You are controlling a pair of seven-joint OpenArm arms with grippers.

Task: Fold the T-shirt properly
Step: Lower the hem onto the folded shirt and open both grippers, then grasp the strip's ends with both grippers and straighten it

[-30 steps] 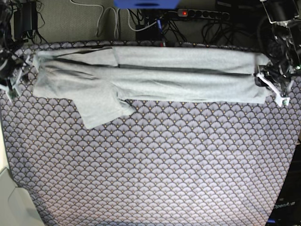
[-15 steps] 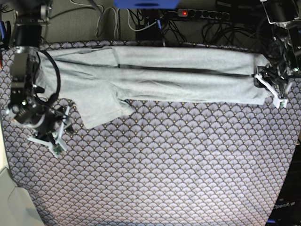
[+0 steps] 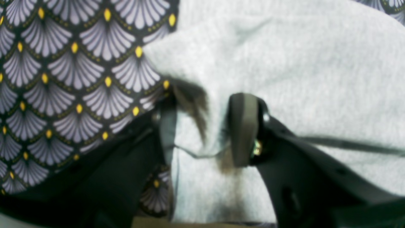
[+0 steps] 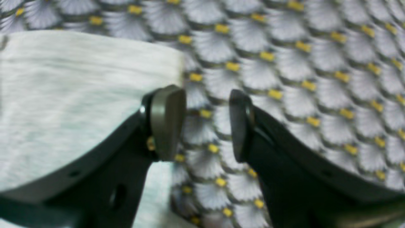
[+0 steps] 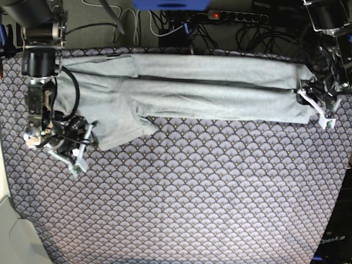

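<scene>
The light grey T-shirt (image 5: 209, 91) lies folded into a long band across the far side of the table, with one sleeve (image 5: 118, 129) sticking out toward me at its left end. My right gripper (image 5: 81, 151) stands open just left of that sleeve's lower corner. In the right wrist view the right gripper (image 4: 207, 123) has only tablecloth between its fingers, and the sleeve (image 4: 79, 88) is beside the left finger. My left gripper (image 5: 314, 107) sits at the band's right end. In the left wrist view the left gripper (image 3: 202, 129) is open, its fingers straddling a bump of T-shirt (image 3: 300, 72) cloth.
The purple-grey scallop tablecloth (image 5: 192, 192) covers the whole table. Behind the far edge lie a power strip (image 5: 236, 16) and tangled cables. A pale surface (image 5: 14, 231) shows past the front left corner.
My right arm has swung from the shirt's far left corner toward me, then right to the sleeve's lower corner. The left gripper and the shirt have hardly moved.
</scene>
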